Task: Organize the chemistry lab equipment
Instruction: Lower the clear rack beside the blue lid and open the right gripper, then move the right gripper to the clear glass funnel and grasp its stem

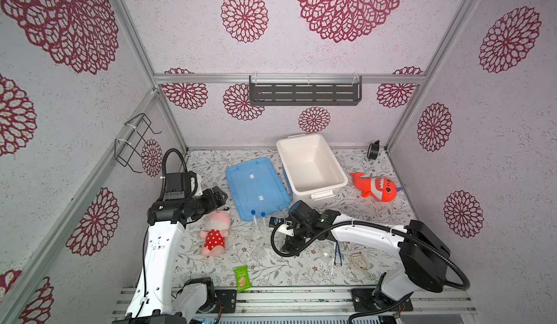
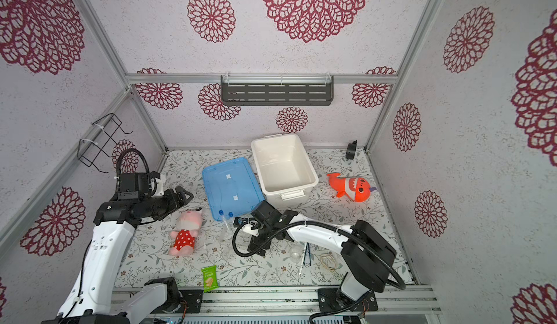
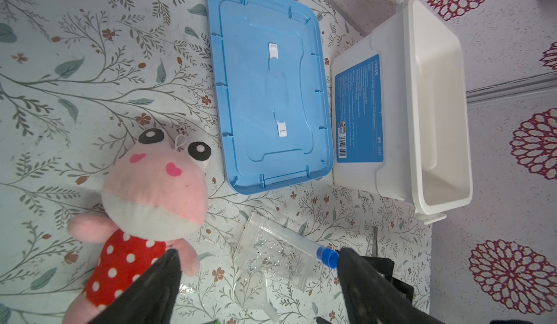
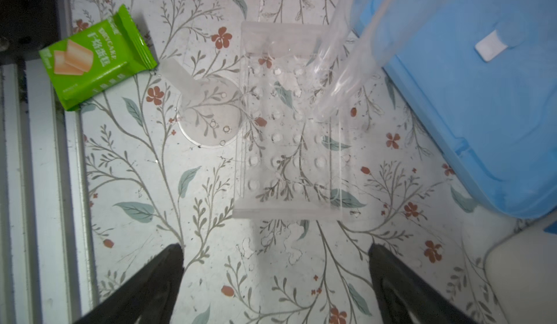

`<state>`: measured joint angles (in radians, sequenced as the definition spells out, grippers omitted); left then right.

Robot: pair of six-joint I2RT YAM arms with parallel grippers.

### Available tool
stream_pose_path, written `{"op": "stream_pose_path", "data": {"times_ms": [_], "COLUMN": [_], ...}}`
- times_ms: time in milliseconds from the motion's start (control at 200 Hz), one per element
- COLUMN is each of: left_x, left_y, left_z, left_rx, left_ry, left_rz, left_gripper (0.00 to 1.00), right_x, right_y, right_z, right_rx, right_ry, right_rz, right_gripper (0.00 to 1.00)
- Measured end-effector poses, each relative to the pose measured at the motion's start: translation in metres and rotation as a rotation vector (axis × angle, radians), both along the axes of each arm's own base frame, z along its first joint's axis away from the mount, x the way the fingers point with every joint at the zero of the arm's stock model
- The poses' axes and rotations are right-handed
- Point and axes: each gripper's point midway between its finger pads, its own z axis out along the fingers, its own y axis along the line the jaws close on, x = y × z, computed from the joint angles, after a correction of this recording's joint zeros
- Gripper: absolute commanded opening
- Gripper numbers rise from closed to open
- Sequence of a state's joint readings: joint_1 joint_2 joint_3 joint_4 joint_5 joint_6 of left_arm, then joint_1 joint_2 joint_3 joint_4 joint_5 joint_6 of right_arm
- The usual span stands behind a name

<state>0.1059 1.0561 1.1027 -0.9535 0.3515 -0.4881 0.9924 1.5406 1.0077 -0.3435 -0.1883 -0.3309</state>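
The step in hand looks like a pause between pickups: the right gripper (image 4: 275, 248) hangs just above the floral tabletop (image 4: 135, 187) with its jaws spread wide and nothing between them, and the clear test-tube rack (image 4: 286, 144) lies just ahead of its fingertips, not yet between them. The two clear tubes with blue caps (image 1: 253, 214) stand in the far end of that rack, leaning towards the blue lid (image 1: 256, 187), so they seem to be sorted already. A clear round flask (image 4: 208, 117) stands upright against the rack's long edge, its neck pointing up. Judging by this, the next move calls for choosing one piece. One choice is the flask, which needs the jaws shifted sideways and lowered around its neck without knocking the rack. The other is the rack itself, which needs a careful straddle across its width so the tubes do not tip. Either would then probably go to the open white bin (image 1: 313, 171), which looks empty. The left gripper (image 3: 258, 251) is also spread open and holds nothing. It hovers above the pink plush frog (image 1: 215, 232), well short of the rack. The dark blue tweezers (image 1: 337, 254) and another small clear glass piece lie untouched near the right arm.
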Motion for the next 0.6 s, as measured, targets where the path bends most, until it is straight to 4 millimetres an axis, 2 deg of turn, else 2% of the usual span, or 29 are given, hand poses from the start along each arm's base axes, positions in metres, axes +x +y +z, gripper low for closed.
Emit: {"op": "stream_pose_path", "data": {"times_ms": [250,425,600], "left_x": [0.005,0.022,0.037], "left_y": [0.008,0.02,0.029], "left_z": [0.012,0.032,0.037], "left_rx": [0.022,0.063,0.078], "left_ry": [-0.022,-0.058,-0.064], "left_rz": [0.049,0.093,0.137], "left_gripper": [0.85,0.85,0.85], "right_x": [0.001,0.03,0.056], "right_y": [-0.019,-0.047,-0.068], "right_z": [0.054,0.08,0.118], "right_rx": [0.092,0.082,0.079], "right_ry": [-0.067,-0.194,-0.246], "right_rz": [-0.105,-0.325,-0.489], "right_gripper": [0.99,0.99,0.99]}}
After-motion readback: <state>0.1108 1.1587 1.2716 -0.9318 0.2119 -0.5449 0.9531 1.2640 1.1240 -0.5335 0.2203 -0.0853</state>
